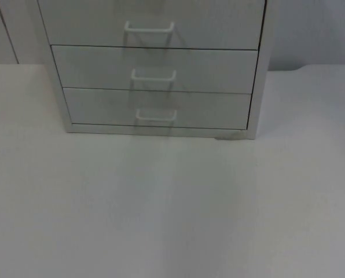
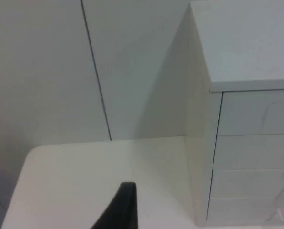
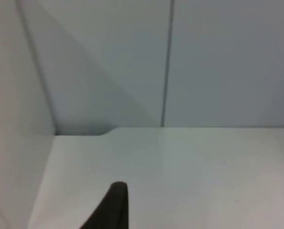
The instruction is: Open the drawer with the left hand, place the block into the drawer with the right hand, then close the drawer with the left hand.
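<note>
White drawer unit (image 1: 155,69) stands upright against the wall, all drawers shut.

The drawer cabinet (image 1: 155,69) is cut off below its top drawer in the top view.

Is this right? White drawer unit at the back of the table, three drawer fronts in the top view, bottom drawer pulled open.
Not quite. The bottom drawer is shut, its front flush with the two above in the top view. The rest stands: the white drawer unit sits at the back of the table, three fronts showing. The left gripper is beside the unit's left side over the table.
</note>
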Controlling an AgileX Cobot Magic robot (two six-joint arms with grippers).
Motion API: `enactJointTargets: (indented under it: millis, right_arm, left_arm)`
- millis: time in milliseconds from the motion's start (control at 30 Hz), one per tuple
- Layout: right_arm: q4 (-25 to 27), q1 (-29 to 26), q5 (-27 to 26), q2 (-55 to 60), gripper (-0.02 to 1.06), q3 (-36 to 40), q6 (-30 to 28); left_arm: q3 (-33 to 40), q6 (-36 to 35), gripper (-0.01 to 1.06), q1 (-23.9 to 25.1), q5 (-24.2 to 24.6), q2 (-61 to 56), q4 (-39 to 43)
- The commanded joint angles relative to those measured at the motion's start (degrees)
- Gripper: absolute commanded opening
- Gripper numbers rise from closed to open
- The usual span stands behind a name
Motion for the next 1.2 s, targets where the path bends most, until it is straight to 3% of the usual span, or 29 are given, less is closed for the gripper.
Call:
enactJointTargets:
  millis: [0, 200, 333, 567, 733, 900, 1167]
  right_arm:
    - [2.1, -0.1, 4.7, -8.9, 1.04, 5.4, -1.1]
    - [1.2, -0.1, 7.8, -19.3, 1.04, 12.8, 2.4]
    - [-1.2, -0.1, 10.0, -26.8, 1.04, 18.1, 4.6]
    - [-2.4, 0.6, 14.4, -33.5, 1.04, 22.9, 6.5]
    - [-7.3, 2.4, 21.1, -39.3, 1.04, 23.8, 10.0]
    - [-9.6, 2.4, 24.7, -44.1, 1.04, 24.1, 10.1]
    - [-9.8, 2.4, 26.3, -47.9, 1.04, 27.4, 10.6]
  left_arm:
    - [0.4, 2.5, 1.04, -0.3, 2.3, -3.4, 0.4]
    - [0.4, 2.7, 1.04, -0.3, 6.9, -7.5, 1.4]
    - [0.5, 2.7, 1.04, -0.3, 12.5, -11.3, 1.8]
    - [7.0, 2.7, 1.04, -0.3, 14.6, -18.7, 2.5]
    - [15.4, 0.3, 1.04, -0.3, 17.0, -26.5, 3.7]
    - [17.3, -0.1, 1.04, -0.4, 18.5, -28.8, 5.0]
    - [17.4, -0.3, 1.04, -1.5, 20.4, -29.2, 5.6]
